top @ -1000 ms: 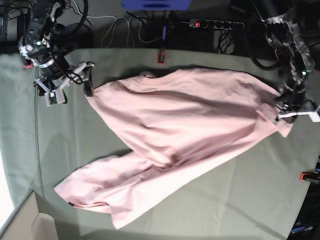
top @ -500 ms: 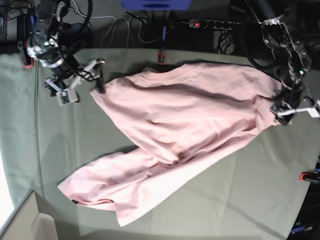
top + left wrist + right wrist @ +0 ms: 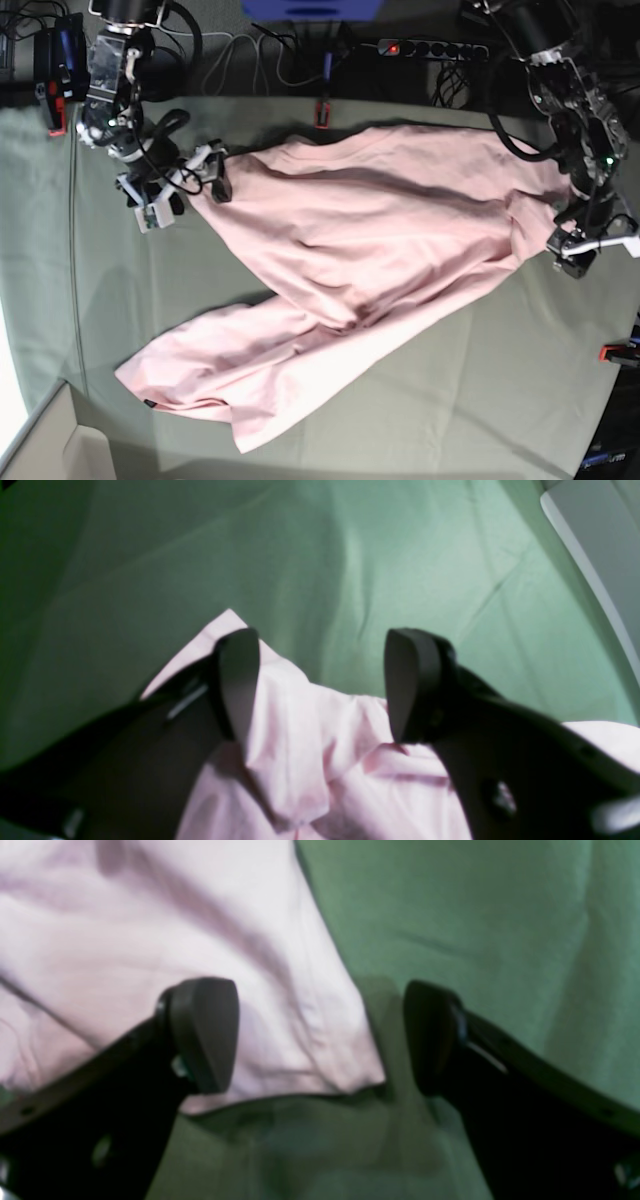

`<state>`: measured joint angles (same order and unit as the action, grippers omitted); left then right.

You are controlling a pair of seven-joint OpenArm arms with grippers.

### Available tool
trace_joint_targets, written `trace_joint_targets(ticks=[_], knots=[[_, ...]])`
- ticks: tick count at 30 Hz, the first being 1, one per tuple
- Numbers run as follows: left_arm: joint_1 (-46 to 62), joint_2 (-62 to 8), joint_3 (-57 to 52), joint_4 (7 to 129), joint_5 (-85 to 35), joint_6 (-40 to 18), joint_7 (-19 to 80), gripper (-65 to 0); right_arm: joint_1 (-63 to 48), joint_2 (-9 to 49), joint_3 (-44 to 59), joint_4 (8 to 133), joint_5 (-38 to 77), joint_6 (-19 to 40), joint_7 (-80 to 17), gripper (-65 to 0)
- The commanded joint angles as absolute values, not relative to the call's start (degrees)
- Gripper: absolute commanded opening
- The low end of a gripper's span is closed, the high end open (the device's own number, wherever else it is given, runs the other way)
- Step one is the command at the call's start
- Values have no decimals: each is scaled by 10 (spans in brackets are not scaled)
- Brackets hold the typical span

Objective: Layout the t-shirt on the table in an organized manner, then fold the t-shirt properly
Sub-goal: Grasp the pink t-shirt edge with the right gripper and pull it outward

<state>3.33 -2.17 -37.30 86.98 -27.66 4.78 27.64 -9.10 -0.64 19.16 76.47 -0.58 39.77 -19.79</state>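
Note:
The light pink t-shirt [image 3: 370,250] lies crumpled and slanted across the table [image 3: 480,380], plain side up, with one end trailing toward the near left. My left gripper [image 3: 578,255] stands open at the shirt's right corner. In the left wrist view that left gripper [image 3: 322,685] has bunched pink t-shirt [image 3: 310,750] lying loose between its fingers. My right gripper [image 3: 192,188] is open at the shirt's far-left edge. In the right wrist view the right gripper [image 3: 320,1035] straddles a flat corner of the t-shirt [image 3: 150,915] on the green table [image 3: 475,915].
Red clamps sit at the far edge [image 3: 322,112] and the right edge [image 3: 615,352]. A power strip [image 3: 430,48] and cables lie behind the table. A pale box [image 3: 50,440] stands at the near-left corner.
My left gripper has opened and let go of the shirt's right corner. My right arm has moved right, up to the shirt's edge. The shirt's left part has shifted slightly to the right.

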Motion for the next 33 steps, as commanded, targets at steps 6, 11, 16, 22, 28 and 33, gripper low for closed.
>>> trace_joint_targets(ticks=[6,11,16,22,28,33], knots=[[4,-28,-372,866,-277,46,264,-265,-94,-1,147,768,0,400,-192,-202],[-21,-28,-359,835,-275,46,264,-266,-93,-2,128,768,0,400,-195,-507],[-42,-33,-305,794,-273,46,260,-266,-102,12,136,772,0,400,-194,-650],[-49,-30,-247,793,-277,46,259,-266,-104,58,248,832,0,400,-194,-650],[-49,-27,-225,797,-277,46,259,-264,-60,103,377,851,0,400,-196,-650],[-49,-24,-205,793,-277,46,259,-261,6,141,436,771,0,400,-196,-650]])
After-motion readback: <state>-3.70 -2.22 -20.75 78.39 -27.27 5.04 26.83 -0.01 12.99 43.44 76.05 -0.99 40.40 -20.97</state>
